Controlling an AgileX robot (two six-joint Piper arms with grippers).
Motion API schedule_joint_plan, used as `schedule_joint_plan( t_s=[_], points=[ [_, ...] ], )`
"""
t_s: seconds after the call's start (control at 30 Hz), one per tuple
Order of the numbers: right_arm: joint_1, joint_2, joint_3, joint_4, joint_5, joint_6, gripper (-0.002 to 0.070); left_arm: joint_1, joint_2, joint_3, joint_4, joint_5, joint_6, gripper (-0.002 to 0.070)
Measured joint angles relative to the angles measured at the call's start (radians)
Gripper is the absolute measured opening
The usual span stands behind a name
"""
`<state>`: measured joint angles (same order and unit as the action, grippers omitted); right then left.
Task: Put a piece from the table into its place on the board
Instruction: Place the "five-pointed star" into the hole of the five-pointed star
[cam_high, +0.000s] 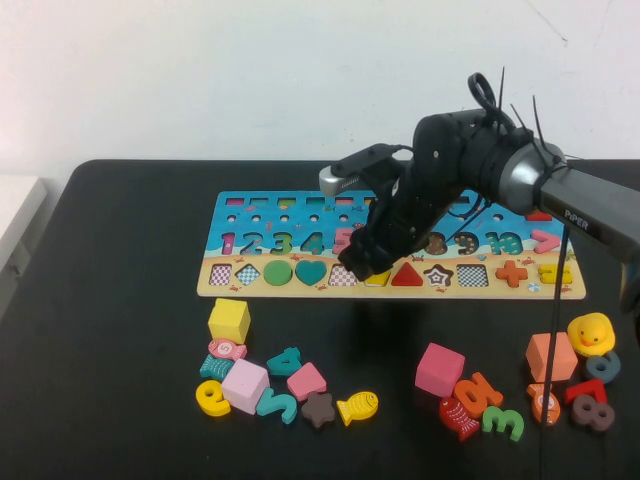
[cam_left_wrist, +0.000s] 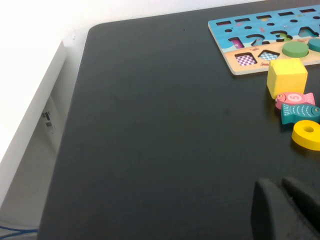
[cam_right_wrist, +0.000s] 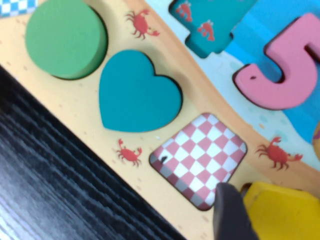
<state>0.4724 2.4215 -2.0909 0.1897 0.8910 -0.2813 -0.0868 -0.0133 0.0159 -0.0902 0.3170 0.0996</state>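
Note:
The puzzle board lies across the far middle of the black table. My right gripper hovers low over its bottom row, shut on a yellow piece. In the right wrist view one dark finger presses against the yellow piece, just past the empty pink-checked square slot. The teal heart and green circle sit in their slots. My left gripper is shut and empty, high over bare table left of the board; it is out of the high view.
Loose pieces lie in front of the board: a yellow cube, pink cube and yellow fish on the left. A magenta cube, orange block and yellow duck are on the right. A red triangle sits beside the gripper.

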Motion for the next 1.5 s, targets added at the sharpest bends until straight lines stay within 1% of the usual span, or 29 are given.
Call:
schedule_joint_plan(
  t_s=[0.57,0.83,1.03,1.23,1.3,1.37,1.43,1.5],
  points=[
    [0.005,0.0,-0.005,-0.018,0.016,0.013,0.0367,0.0,0.0,0.0,0.0,0.0,0.0,-0.0002],
    [0.01,0.0,-0.008,-0.022,0.016,0.056,0.0447,0.0,0.0,0.0,0.0,0.0,0.0,-0.0002],
    [0.012,0.013,-0.06,-0.026,0.07,0.092,0.0461,0.0,0.0,0.0,0.0,0.0,0.0,-0.0002],
    [0.012,0.017,-0.151,-0.058,0.162,0.096,0.0459,0.0,0.0,0.0,0.0,0.0,0.0,-0.0002],
    [0.012,0.017,-0.185,-0.083,0.201,0.096,0.044,0.0,0.0,0.0,0.0,0.0,0.0,-0.0002],
    [0.012,0.012,-0.2,-0.108,0.237,0.077,0.0388,0.0,0.0,0.0,0.0,0.0,0.0,-0.0002],
    [0.012,-0.008,-0.204,-0.129,0.278,0.039,0.0289,0.0,0.0,0.0,0.0,0.0,0.0,-0.0002],
    [0.012,-0.036,-0.204,-0.141,0.314,0.01,0.0167,0.0,0.0,0.0,0.0,0.0,0.0,-0.0002]
  ],
)
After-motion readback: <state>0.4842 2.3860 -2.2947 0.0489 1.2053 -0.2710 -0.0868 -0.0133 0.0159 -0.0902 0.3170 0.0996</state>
